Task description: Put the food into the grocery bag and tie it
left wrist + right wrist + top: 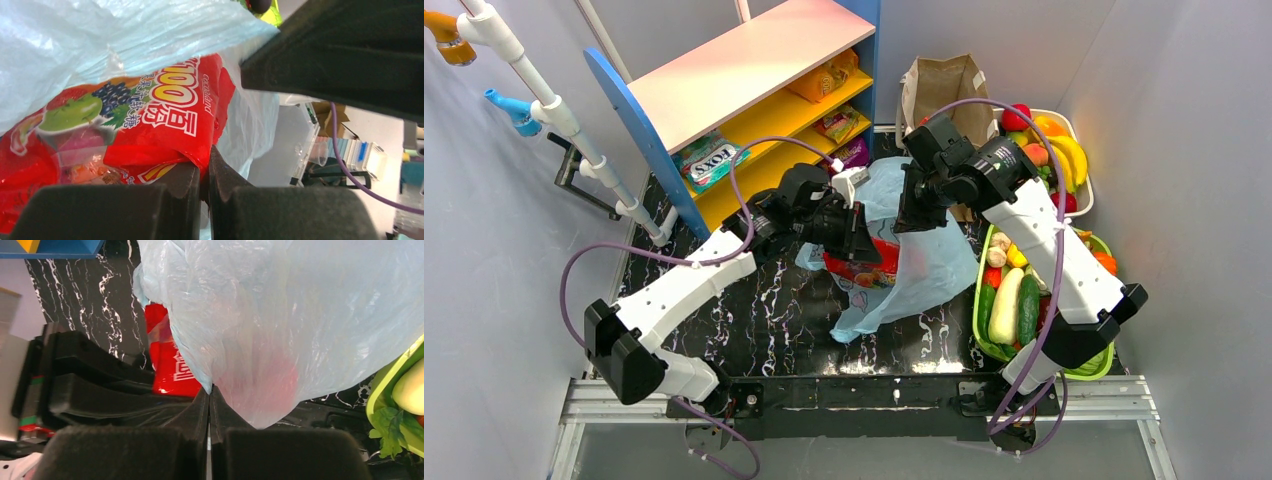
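Red packet sits mid-frame in the top view, half in the mouth of the grocery bag. The bag lies crumpled on the black marbled table, just right of centre.

In the left wrist view the red packet fills the left and middle, w/ fruit pics and a yellow "100" on it. The pale blue grocery bag drapes over its top. Left gripper is at bottom centre there, fingers pressed together on the packet's lower edge, so it's clamped on it as far as I can see.

Right gripper, bottom centre of its own view, also has its fingers together, pinching a fold of the grocery bag. The bag spreads up and right from the pinch and red shows thru it. The red packet pokes out at the bag's left side.

From above, both grippers meet over the bag, close to each other. Left gripper comes in from the left, right gripper from upper right.

Further out, a blue-and-yellow shelf stands at upper left-centre w/ more packets, incl. a teal-and-white packet on its upper yellow level. Brown paper bag stands upright at top, right of centre. White basket of fruit is at upper right. Green basket of veg is at the right, just beside the grocery bag.
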`<state>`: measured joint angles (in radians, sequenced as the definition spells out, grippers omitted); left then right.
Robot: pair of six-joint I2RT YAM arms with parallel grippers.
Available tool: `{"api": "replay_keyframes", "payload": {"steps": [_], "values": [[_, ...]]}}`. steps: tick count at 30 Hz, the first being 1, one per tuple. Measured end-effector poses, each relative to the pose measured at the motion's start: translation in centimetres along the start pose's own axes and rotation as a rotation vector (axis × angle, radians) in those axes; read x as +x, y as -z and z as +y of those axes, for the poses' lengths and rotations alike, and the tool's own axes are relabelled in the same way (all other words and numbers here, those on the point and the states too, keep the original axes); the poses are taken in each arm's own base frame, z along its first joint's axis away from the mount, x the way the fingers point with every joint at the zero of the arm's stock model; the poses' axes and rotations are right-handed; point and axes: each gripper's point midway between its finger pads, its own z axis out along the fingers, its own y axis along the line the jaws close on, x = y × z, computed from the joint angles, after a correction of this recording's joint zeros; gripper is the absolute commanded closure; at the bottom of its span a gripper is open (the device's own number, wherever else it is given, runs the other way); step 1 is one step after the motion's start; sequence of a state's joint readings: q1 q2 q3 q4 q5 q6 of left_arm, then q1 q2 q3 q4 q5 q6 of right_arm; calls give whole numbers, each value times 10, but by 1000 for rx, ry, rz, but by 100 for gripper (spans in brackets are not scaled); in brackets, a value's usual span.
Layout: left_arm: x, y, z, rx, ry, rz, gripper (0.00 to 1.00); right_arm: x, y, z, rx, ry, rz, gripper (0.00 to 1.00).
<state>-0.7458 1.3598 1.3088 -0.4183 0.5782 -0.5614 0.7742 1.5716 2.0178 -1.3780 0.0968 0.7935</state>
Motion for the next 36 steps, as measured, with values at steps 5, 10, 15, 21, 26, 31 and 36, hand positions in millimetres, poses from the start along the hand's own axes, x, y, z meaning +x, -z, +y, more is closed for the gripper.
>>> {"api": "replay_keyframes", "payload": {"steps": [5,10,15,21,26,31,36], "values": [[-3,-15,2,-38,-18,-21,100,1,-1,6,-22,-19,10,99],[-20,-28,-5,1,-16,-103,100,-1,0,7,-33,-29,10,99],[-24,-38,-4,34,-14,-152,82,-3,-5,4,-35,-48,17,99],[-22,-49,3,72,-17,-185,20,3,-14,-7,-27,-89,46,99],[-24,-51,-2,97,-15,-185,5,4,-16,-8,-37,-106,59,99],[-23,-43,-3,55,-25,-150,2,5,-21,-9,-43,-116,70,99],[-23,-10,-9,-28,-97,-158,2,4,-22,-11,-44,-122,74,99]]}}
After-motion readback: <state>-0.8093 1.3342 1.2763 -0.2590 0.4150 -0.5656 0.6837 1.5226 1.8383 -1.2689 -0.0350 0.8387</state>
